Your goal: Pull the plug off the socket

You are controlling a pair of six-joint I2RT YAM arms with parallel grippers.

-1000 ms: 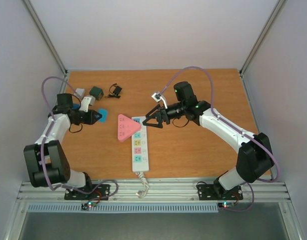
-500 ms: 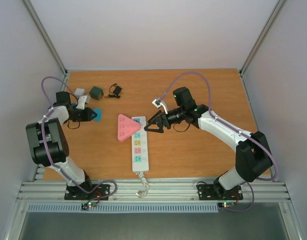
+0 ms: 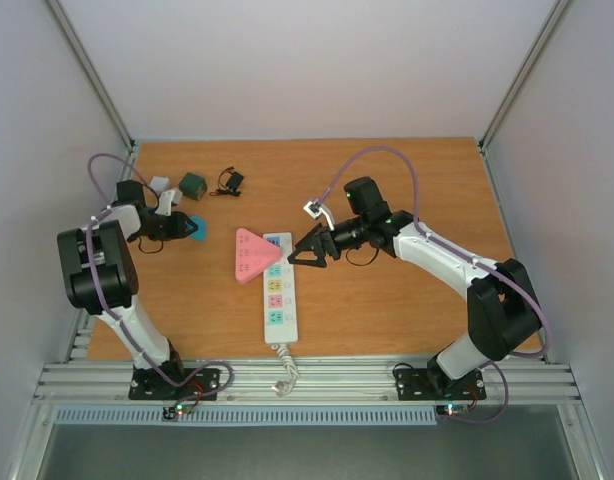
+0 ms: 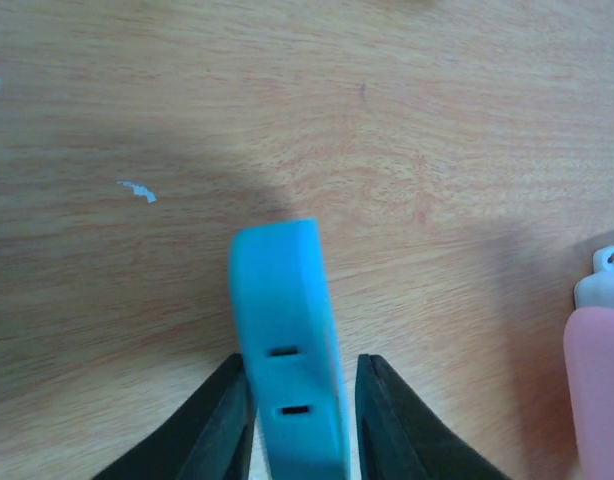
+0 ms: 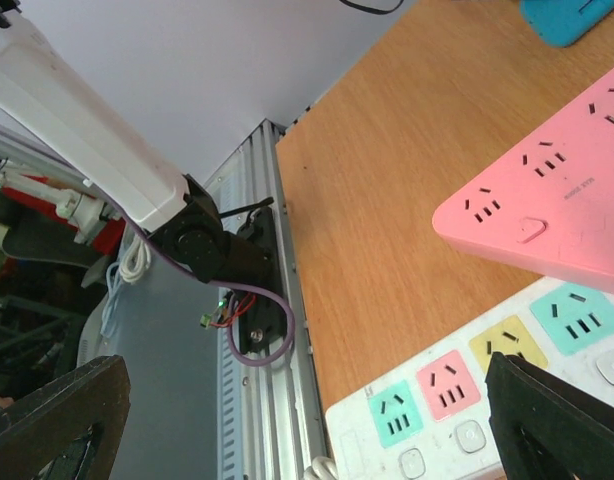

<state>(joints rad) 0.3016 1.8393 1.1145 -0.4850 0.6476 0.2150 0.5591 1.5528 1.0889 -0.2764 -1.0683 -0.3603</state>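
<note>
The socket point(image 3: 278, 300) is lying at lower centre, the right gripper point(image 3: 309, 252) being held spread beside its far end. At upper left, a blue plug point(image 4: 287, 340) is being flanked by the left gripper point(image 3: 186, 228), pinch unclear. It is probably being set down, and a clean release is needed next.

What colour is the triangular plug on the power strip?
The plug is pink, clearest in the right wrist view.

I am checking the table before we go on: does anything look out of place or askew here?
Yes. The pink triangular adapter sits crooked on the far end of the socket, hanging well over its left side. Also, a blue plug is apart from the socket, at the table's left, between the left arm's jaws.
</note>
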